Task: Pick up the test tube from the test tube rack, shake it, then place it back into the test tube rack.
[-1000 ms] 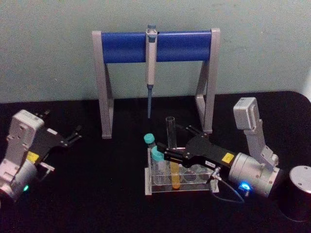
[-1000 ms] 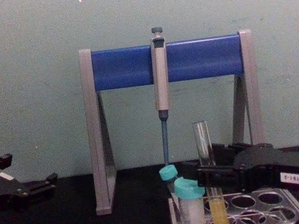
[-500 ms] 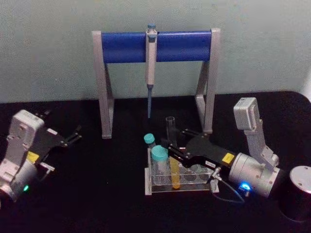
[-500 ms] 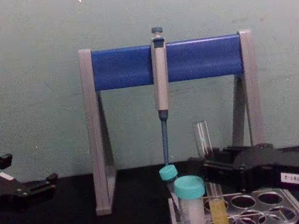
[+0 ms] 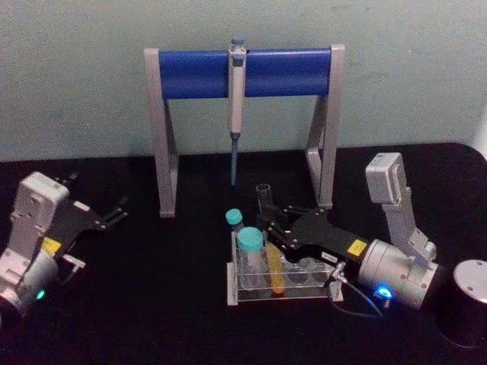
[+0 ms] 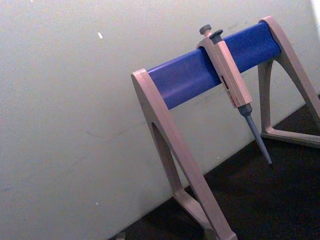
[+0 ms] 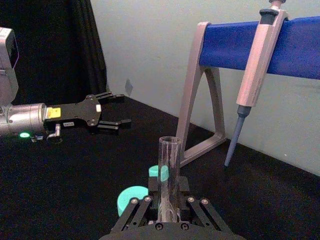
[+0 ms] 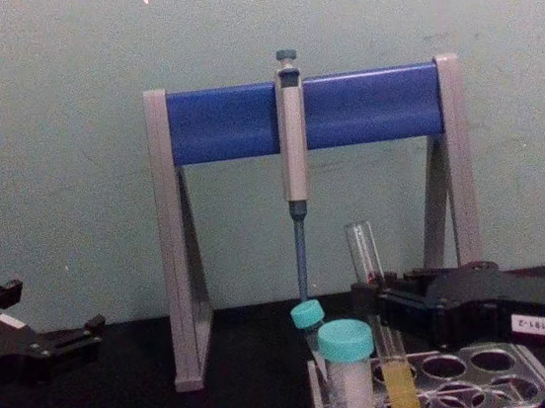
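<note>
1. At the near right edge of the black table, a dark cylinder with a pale top stands well apart from the rack.
2. The rack sits near the centre of the table, slightly to the right.
3. The tube stands in a hole in the rack's left half. Yellow liquid fills its lower part, and its open top tilts slightly left.
4. Just left of it, two capped tubes stand in the rack: a wide one nearer and a small one farther.
5. The right gripper reaches in from the right and sits around the tube's middle, above the rack. It clamps the glass.
6. The left gripper rests at the table's left, well apart from the rack, with its fingers apart and empty.
7. Farthest, by the wall, a grey stand carries a blue bar. A pipette hangs from the bar, tip down.
</note>
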Controlling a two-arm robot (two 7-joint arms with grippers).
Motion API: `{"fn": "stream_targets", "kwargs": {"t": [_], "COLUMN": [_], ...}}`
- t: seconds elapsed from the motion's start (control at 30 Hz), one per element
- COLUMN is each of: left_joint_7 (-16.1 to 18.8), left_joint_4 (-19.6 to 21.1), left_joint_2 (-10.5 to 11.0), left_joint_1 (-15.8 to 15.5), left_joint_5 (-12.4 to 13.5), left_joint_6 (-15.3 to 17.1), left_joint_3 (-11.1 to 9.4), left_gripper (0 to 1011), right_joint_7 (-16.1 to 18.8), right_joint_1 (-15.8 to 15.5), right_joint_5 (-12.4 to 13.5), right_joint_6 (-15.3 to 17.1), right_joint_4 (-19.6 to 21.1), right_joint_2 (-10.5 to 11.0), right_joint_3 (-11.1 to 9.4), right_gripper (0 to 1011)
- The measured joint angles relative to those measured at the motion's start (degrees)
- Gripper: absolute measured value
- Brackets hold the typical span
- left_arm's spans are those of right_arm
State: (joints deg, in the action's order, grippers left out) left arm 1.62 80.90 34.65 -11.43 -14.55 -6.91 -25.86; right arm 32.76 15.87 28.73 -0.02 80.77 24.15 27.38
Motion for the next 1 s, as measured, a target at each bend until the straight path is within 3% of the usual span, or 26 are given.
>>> {"fn": "stream_targets", "kwargs": {"t": [0.67,1.0], "left_joint_7": [0.0,0.0], "left_joint_4": [0.0,0.0], "left_joint_2": [0.0,0.0], "left_joint_1": [0.0,0.0], "left_joint_5": [0.0,0.0], "left_joint_6": [0.0,0.0], "left_joint_3": [0.0,0.0], "left_gripper": [1001,1001], "right_joint_7": [0.0,0.0], "right_joint_1": [0.0,-2.1], "right_joint_5": [0.0,1.1], "right_joint_6": [0.0,-2.2], "right_joint_4": [0.0,2.7], "right_joint_2": [0.0,0.8], "right_joint_3": [0.0,-0.7], "right_gripper": [229,229]}}
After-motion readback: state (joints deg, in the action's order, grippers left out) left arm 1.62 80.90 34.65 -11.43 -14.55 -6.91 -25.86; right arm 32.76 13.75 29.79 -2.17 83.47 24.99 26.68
